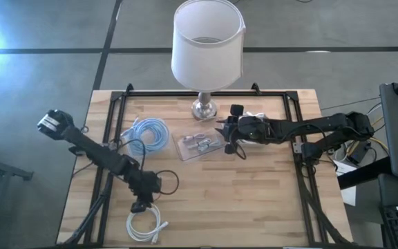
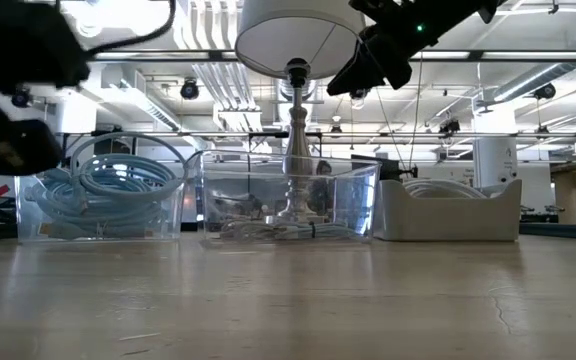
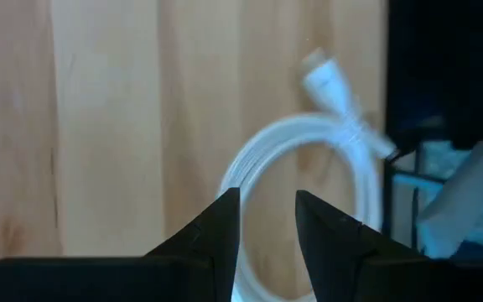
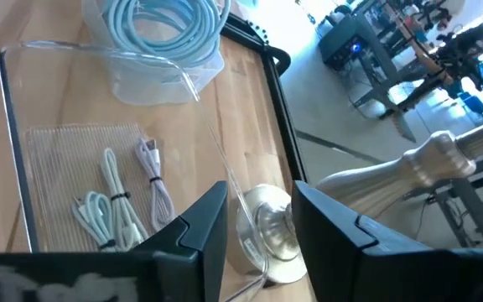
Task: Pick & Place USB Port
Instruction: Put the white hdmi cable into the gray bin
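The right gripper [image 1: 228, 137] hangs above the right end of the clear tray [image 1: 197, 146] at the table's [image 1: 254, 200] middle, fingers parted and empty. Short white USB cables [image 4: 128, 197] lie inside that tray, just in front of the lamp [image 1: 206, 48]. The left gripper [image 1: 141, 205] hovers over a white cable coil [image 1: 146, 225] near the front left, fingers apart, gripping nothing.

Dark jointed arms, wedge-shaped fingers [image 3: 216, 231]

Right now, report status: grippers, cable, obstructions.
Left gripper open above coiled white USB cable, nothing held. Right gripper open, empty, at edge of clear tray holding small cables. Lamp stands close behind the tray.
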{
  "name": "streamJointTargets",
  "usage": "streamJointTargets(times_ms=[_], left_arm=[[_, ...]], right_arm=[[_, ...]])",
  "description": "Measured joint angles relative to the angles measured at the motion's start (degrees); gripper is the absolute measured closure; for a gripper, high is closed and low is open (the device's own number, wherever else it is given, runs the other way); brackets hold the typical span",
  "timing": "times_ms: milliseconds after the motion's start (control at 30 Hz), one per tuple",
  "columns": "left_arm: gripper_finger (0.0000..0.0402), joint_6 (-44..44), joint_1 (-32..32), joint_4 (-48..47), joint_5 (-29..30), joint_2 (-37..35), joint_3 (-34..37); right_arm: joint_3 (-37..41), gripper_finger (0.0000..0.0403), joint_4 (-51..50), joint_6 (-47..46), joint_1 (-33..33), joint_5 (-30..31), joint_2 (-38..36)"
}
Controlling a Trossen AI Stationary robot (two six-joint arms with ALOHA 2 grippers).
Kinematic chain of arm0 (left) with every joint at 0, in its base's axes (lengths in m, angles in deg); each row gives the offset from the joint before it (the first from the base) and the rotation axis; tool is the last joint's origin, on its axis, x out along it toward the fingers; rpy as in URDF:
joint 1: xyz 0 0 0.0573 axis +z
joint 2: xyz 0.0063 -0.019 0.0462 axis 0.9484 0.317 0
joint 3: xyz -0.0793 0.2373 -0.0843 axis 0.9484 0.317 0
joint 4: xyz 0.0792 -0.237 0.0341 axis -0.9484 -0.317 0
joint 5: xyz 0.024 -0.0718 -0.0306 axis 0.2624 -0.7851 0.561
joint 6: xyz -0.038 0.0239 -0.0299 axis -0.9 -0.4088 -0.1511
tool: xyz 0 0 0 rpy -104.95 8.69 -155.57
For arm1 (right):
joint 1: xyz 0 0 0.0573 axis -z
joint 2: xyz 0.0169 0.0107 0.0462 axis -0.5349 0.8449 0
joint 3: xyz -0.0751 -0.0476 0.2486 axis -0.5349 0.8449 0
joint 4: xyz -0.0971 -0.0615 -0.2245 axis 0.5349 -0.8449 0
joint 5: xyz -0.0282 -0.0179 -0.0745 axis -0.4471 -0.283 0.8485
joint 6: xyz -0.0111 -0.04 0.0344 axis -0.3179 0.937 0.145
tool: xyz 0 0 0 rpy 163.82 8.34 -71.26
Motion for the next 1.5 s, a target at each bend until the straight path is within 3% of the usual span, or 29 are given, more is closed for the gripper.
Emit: streamJointTargets(times_ms=[167, 467, 867, 1133, 1500], left_arm=[[0.0282, -0.2, -1.9, -2.3, 3.5, 1.8, 0.0], [0.0282, -2.6, -3.3, -2.6, 4.2, 5.8, 0.3], [0.0282, -2.8, -3.4, 0.1, -2.1, 8.9, -0.1], [0.0282, -4.2, -3.8, 1.8, -1.7, 8.5, -1.0], [0.0282, -3.9, -8.7, 2.2, 11.6, 8.5, -0.8]], right_arm=[[0.0, 0.0271, 0.0, 1.1, 0.0, 0.0, 0.0], [0.0, 0.0282, 0.0, 4.0, 0.0, 0.0, 0.0], [0.0, 0.0273, 0.0, 4.0, 0.0, 0.0, 0.0], [0.0, 0.0282, 0.0, 3.6, 0.0, 0.0, 0.0], [-0.1, 0.0273, -0.1, 3.6, 0.0, 0.0, 0.0]])
